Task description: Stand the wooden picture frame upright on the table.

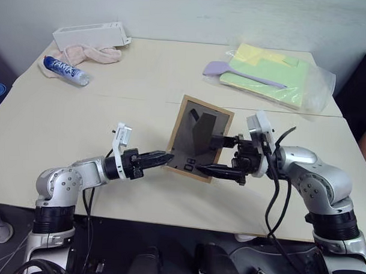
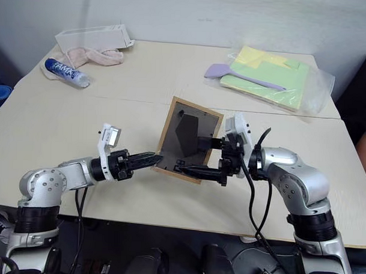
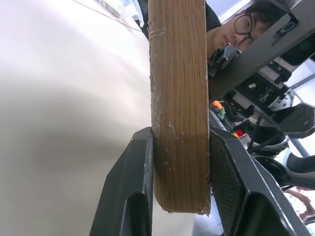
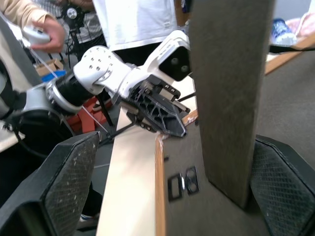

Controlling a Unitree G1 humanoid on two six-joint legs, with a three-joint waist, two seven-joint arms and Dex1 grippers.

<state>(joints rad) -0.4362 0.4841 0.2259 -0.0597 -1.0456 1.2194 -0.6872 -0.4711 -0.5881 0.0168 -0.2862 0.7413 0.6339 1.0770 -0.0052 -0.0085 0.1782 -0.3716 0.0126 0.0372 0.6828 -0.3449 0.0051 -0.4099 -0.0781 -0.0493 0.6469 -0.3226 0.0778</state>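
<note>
The table [image 1: 80, 145] spanned the scene, a seam across it; folders [image 1: 272, 74] in clear plastic, a lilac spatula [image 1: 233, 71], a towel [image 1: 90, 52] and a blue tube [image 1: 65, 70] lay at its far side; the frame [image 1: 198, 137] was held tilted above its near half, dark back toward the robot; the left gripper [image 1: 161, 159] pinched the frame's lower left edge; the right gripper [image 1: 215, 155] stood spread wide, its fingers [image 4: 71, 172] either side of the stand [image 4: 229, 93].

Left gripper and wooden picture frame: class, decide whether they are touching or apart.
Touching. The left wrist view shows the left gripper with both fingers pressed flat against the wooden picture frame edge, no gap on either side.
</note>
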